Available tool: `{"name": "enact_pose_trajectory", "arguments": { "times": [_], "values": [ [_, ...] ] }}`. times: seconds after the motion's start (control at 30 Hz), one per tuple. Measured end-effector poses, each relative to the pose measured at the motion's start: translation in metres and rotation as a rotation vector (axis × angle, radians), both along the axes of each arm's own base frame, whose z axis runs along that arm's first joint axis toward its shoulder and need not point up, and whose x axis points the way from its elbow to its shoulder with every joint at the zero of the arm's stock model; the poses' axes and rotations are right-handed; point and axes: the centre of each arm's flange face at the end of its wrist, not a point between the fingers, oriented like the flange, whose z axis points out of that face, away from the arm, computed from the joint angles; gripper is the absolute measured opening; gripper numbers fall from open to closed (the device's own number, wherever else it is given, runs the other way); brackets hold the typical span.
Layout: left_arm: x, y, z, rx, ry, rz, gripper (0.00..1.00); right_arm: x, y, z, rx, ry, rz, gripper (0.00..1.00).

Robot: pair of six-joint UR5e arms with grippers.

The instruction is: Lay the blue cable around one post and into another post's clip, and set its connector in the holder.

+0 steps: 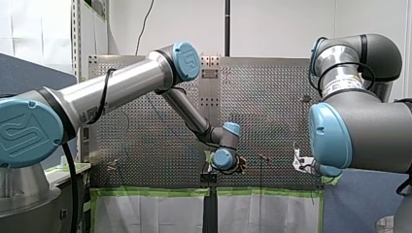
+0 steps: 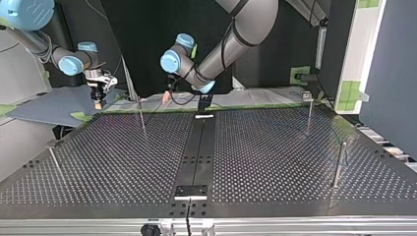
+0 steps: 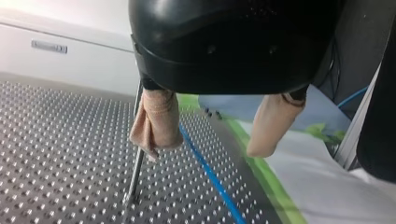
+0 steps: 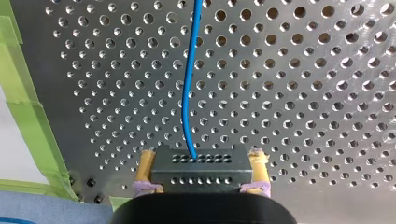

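Right gripper (image 4: 202, 161) clamps connector (image 4: 201, 176); left gripper (image 3: 208, 145) wide open over blue cable (image 3: 211, 176). Risk: cable may snag post (image 3: 136, 173), twisting connector askew.

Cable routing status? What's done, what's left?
Done: my right gripper is shut on the connector, with the blue cable running out of it. In hand: my left gripper hangs open over the cable beside a post, gripping nothing. Left: looping the post, clipping, seating the connector; none of that shows as done.
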Motion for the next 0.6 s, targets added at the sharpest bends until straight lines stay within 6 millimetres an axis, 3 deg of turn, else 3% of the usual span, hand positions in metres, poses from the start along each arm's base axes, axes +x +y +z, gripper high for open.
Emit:
{"name": "enact_pose_trajectory", "arguments": {
  "times": [0.33,0.6],
  "values": [
    [-0.004,-0.005,-0.001,-0.056,0.036,-0.067,1.00,0.001,0.000,0.000,0.001,0.000,0.001,0.00],
    [-0.002,-0.009,0.015,-0.086,0.028,-0.086,1.00,0.000,0.000,-0.001,-0.002,-0.001,0.000,0.00]
  ]
}}
